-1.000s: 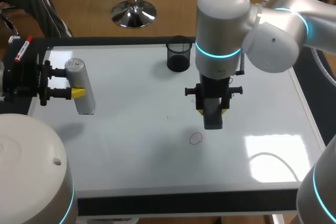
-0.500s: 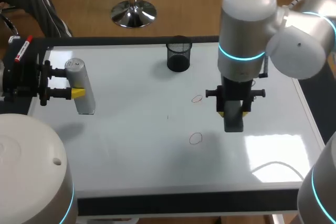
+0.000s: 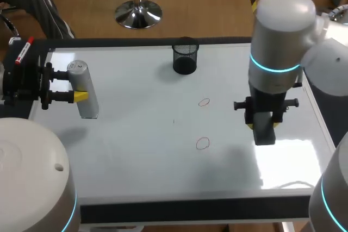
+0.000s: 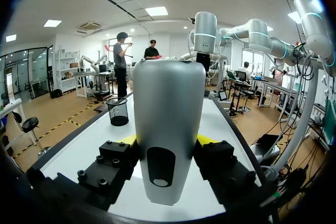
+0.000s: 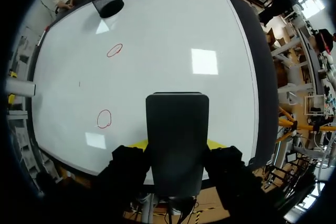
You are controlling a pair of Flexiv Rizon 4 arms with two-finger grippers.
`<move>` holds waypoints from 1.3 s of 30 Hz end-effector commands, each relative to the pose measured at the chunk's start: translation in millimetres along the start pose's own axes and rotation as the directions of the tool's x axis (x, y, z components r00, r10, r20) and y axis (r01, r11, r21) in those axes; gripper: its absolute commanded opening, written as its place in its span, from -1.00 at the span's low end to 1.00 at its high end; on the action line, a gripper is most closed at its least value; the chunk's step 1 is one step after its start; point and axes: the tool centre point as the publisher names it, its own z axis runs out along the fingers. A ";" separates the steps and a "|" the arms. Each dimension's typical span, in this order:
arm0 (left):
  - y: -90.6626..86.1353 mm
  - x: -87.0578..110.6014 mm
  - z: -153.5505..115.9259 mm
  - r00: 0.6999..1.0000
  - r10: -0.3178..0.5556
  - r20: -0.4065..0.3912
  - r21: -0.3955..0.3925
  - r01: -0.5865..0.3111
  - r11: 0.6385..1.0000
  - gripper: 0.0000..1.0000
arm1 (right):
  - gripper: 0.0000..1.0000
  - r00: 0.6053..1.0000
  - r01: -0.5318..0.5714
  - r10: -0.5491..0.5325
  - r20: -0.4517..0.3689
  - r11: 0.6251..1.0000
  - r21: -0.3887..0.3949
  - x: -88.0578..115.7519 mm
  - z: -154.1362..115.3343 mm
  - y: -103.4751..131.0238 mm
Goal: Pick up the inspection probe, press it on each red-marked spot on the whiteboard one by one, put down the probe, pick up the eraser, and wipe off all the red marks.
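- The right gripper (image 3: 263,125) is clamped on the eraser (image 3: 264,134), a yellow tip on each side, over the right part of the whiteboard (image 3: 136,156).
- Two red marks lie unwiped to its left, a far one (image 3: 204,102) and a near one (image 3: 202,143).
- To wipe well, I judge the eraser should come left, sit flat on the board with even pressure, and cover each ring fully, with overlapping passes.
- The left gripper (image 3: 80,95) pinches the inspection probe (image 3: 87,107) at the far left of the board, well clear of the marks, so it need not move.
- The mesh cup (image 3: 185,57) stands beyond the far mark; strokes should stop short of it.
- Hidden: the eraser's wiping face, which is held up off the board.
- A tiny dark tick (image 3: 174,121) left of the marks is too small to identify.
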 end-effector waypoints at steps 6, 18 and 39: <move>-0.3 0.5 -1.3 1.000 0.002 0.000 0.003 -0.002 1.000 -1.00 | -1.00 0.993 -0.007 0.007 -0.117 1.000 0.007 -36.0 1.9 -3.6; -0.3 0.5 -1.3 1.000 0.002 0.000 0.003 -0.002 1.000 -1.00 | -1.00 0.986 0.003 0.001 -0.167 1.000 0.023 -48.5 3.4 -4.1; -0.3 0.5 -1.3 1.000 0.002 0.000 0.003 -0.002 1.000 -1.00 | -1.00 0.986 0.003 0.001 -0.167 1.000 0.023 -48.5 3.4 -4.1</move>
